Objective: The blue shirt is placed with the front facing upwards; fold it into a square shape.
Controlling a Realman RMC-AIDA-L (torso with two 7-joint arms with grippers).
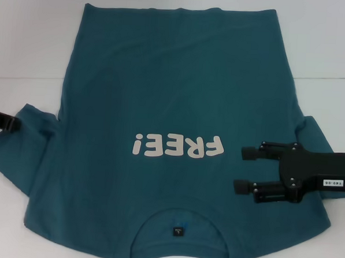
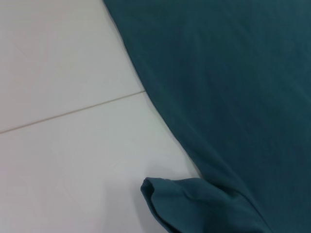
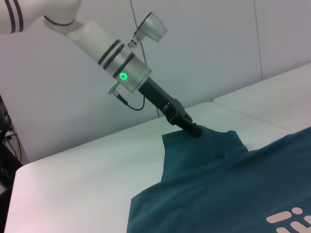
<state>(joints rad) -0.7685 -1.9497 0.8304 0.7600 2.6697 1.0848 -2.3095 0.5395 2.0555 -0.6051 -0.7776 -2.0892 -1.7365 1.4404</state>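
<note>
The blue shirt point(image 1: 173, 106) is spread front-up across the white table point(image 1: 26, 40), its "FREE!" lettering point(image 1: 178, 146) readable and its collar point(image 1: 180, 225) at the near edge. The left sleeve point(image 3: 204, 141) is seen pinched at its tip by the left gripper point(image 3: 192, 130), closed on the cloth. The right gripper point(image 1: 244, 170) is held over the right chest, its two fingers point(image 1: 258, 152) spread apart and empty.
</note>
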